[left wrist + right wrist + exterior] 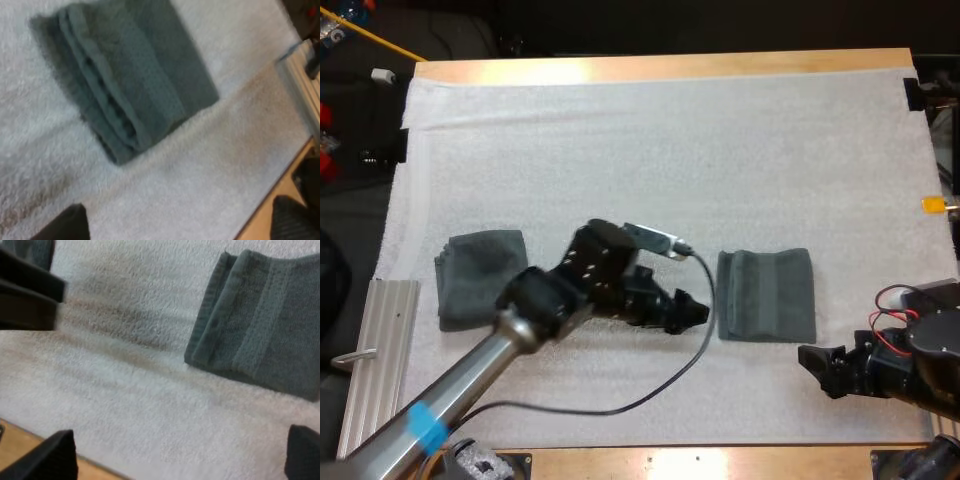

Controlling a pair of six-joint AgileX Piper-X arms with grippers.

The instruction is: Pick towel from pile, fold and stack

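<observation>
Left claw (pixel 695 312) is seen wide open, nothing gripped, over the mat (pixel 620 140) just beside the folded towel (pixel 766 295) | right claw (pixel 817 368) is seen open and empty too, near that towel's near-right corner | second towel (pixel 480 275) is laid on the mat's left side, well apart from the first

Robot lab: wooden table (pixel 660 66), white mat (pixel 650 150)

Table (pixel 660 66): brown wood, showing along the far and near sides.
Mat (pixel 650 150): white, fuzzy, covers most of the table.
Near left: grey ridged metal rail (pixel 378 350) beside the mat.
Light: bright on the far wood.
</observation>
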